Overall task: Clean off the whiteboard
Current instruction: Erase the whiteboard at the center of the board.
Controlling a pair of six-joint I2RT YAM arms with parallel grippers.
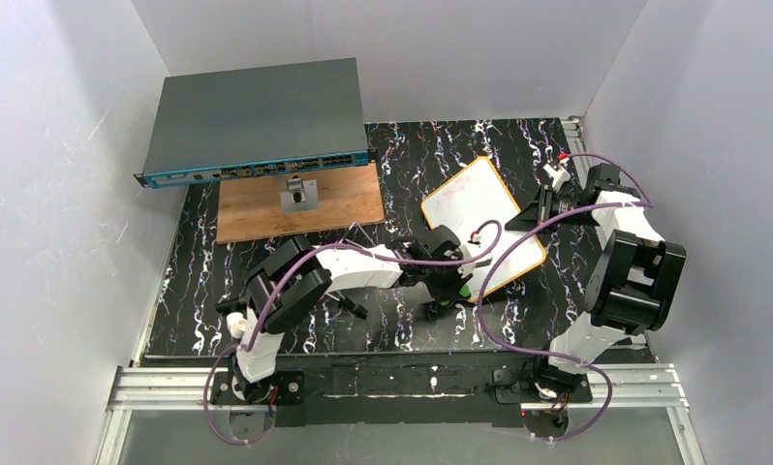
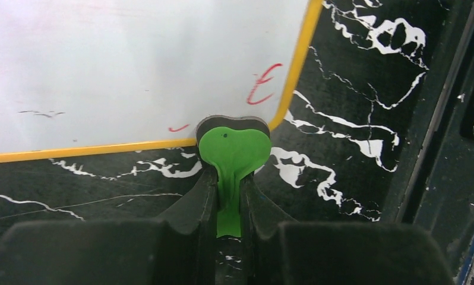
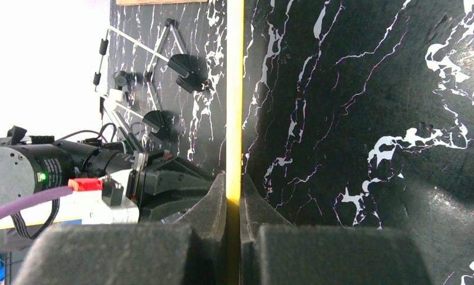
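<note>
Top external view: the whiteboard (image 1: 482, 223) lies at an angle on the black marbled counter (image 1: 402, 155), right of centre, between the two arms. The left arm (image 1: 354, 263) stretches across from the near left, and the left jaws sit at the board's near corner. The right arm (image 1: 634, 276) folds in from the right side, and the right jaws meet the board's right edge. Well apart, at the far left, a brown wooden board (image 1: 300, 203) carries a small grey object (image 1: 298, 194). A flat grey box (image 1: 257, 121) overlaps the wooden board's far edge.

In the left wrist view the left jaws are pressed together on the thin stem of a green eraser (image 2: 234, 154). Its rounded head, with a dark pad behind it, touches the orange-yellow rim of the board just beside a rounded corner. Near that corner the white face bears red marks (image 2: 263, 83), one larger squiggle and one short stroke close to the rim. Faint grey smudges show further left, and the rest of the face looks pale.

In the right wrist view the right jaws pinch the whiteboard's rim, which appears edge-on as a thin yellow strip running straight up from between the dark pads. The left arm and its purple cable (image 3: 21, 205) show at the lower left.
</note>
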